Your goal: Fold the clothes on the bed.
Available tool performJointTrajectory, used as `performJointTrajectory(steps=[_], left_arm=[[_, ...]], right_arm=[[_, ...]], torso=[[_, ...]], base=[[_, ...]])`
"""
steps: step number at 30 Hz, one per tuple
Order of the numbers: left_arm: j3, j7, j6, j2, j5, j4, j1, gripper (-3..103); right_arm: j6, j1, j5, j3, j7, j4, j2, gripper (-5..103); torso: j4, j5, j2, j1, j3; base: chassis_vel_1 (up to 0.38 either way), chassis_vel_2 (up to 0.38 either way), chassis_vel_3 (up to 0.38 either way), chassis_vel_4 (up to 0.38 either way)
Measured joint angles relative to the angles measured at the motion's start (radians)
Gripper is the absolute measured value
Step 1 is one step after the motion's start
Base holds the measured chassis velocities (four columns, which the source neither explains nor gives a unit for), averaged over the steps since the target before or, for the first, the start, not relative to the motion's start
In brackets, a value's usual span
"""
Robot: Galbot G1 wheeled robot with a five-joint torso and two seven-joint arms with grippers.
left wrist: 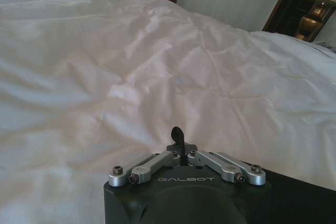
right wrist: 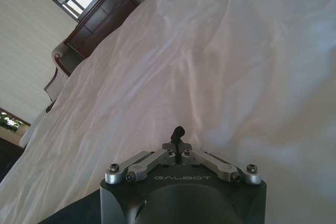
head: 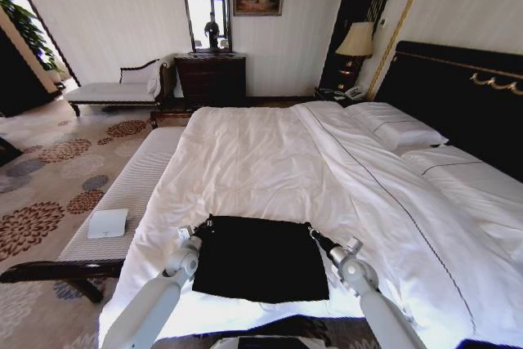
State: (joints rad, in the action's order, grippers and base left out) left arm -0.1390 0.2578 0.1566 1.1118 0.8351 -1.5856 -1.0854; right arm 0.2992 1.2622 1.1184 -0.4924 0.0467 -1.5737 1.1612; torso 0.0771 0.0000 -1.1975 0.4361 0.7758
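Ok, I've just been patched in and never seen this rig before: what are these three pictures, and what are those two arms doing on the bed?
The wide picture comes from a camera on the robot's head, looking down over the bed. The two grey arms rising from the bottom edge are its own.

On the white duvet lies a black T-shirt, already lying as a rough rectangle. The left hand sits at the shirt's far left corner, and the right hand at its far right corner.

The other two pictures come from cameras on the wrists. Each looks past its own hand, left and right, across the duvet. In both, the fingers are pinched shut on a small tuft of black fabric, so each hand seems to grip the shirt.
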Motion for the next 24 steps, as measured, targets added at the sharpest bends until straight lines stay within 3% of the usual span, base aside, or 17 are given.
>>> performJointTrajectory(steps=[7,13,17,24], left_arm=[[-0.019,0.01,-0.001,-0.017,0.016,-0.059,-0.003,1],[-0.055,0.038,-0.001,-0.047,0.044,-0.181,-0.004,1],[-0.092,0.057,0.0,-0.085,0.071,-0.313,0.008,1],[-0.098,0.066,0.007,-0.165,0.109,-0.423,0.087,1]], right_arm=[[-0.012,0.034,-0.031,-0.031,-0.007,-0.1,-0.012,0],[-0.015,0.065,-0.043,-0.084,-0.025,-0.262,-0.046,0],[-0.012,0.081,-0.04,-0.134,-0.05,-0.41,-0.101,0],[-0.017,0.102,-0.022,-0.236,-0.072,-0.555,-0.172,0]], torso=[[0.0,0.0,0.0,0.0,0.0],[0.0,0.0001,0.0,0.0,0.0],[-0.0003,0.0001,0.0,0.0,0.0],[0.0004,-0.0001,0.0,0.0,0.0]], base=[[0.0,0.0,0.0,0.0],[0.0,0.0,0.0,0.0],[0.0,0.0,0.0,0.0],[0.0,0.0,0.0,0.0]])
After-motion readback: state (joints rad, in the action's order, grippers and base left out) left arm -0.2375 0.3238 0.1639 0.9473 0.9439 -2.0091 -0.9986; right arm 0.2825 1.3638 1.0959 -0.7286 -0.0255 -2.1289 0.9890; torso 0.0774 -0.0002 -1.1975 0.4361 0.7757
